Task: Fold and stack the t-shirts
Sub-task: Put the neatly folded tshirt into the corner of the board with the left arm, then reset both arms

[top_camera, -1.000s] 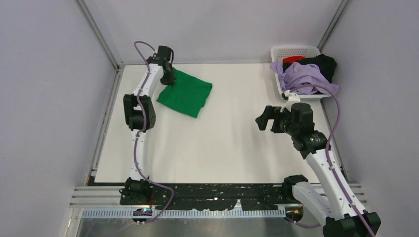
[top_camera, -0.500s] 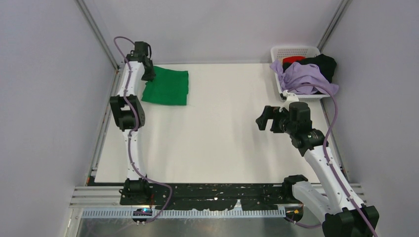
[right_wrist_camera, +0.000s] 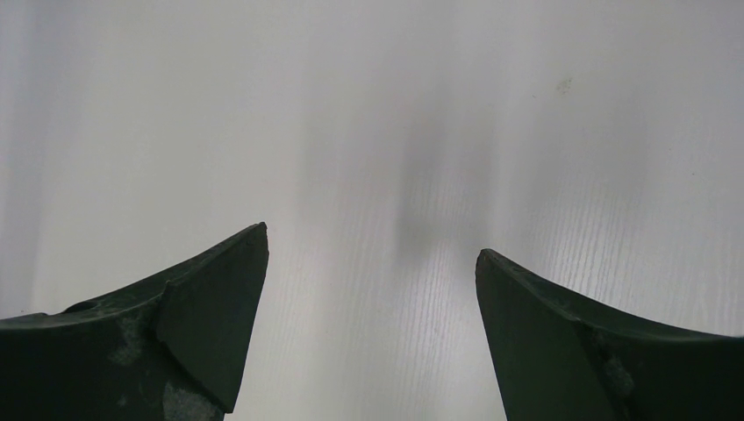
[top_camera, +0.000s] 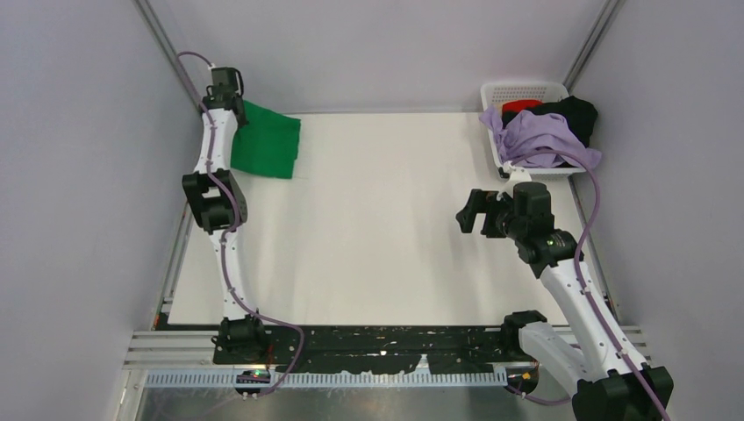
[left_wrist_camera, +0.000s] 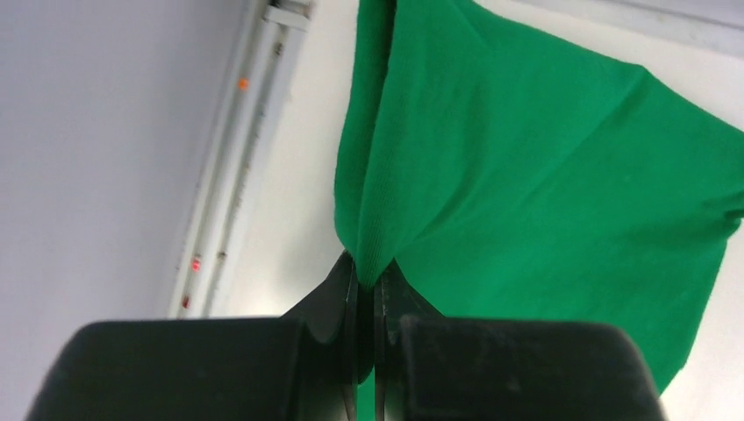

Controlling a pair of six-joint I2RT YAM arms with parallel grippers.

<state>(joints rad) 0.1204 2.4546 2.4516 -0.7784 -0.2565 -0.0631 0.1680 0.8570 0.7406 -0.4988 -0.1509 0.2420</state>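
Note:
A folded bright green t-shirt [top_camera: 268,140] lies at the table's far left corner. My left gripper [top_camera: 235,112] is shut on its left edge; in the left wrist view the green t-shirt [left_wrist_camera: 544,167] bunches into a ridge pinched at the left gripper [left_wrist_camera: 368,274]. A lavender t-shirt [top_camera: 540,136], a black one [top_camera: 575,114] and a red one [top_camera: 524,106] are heaped in the white basket [top_camera: 518,90] at the far right. My right gripper [top_camera: 468,213] hovers open over bare table, below the basket; the right gripper [right_wrist_camera: 371,254] holds nothing.
An aluminium frame rail [left_wrist_camera: 241,167] runs along the table's left edge, close beside the green cloth. Grey walls close in the left, far and right sides. The white tabletop [top_camera: 386,237] stretches between the two arms.
My left gripper has dragged the green t-shirt from the left-centre of the table up and left into the far left corner. The right arm has stayed still.

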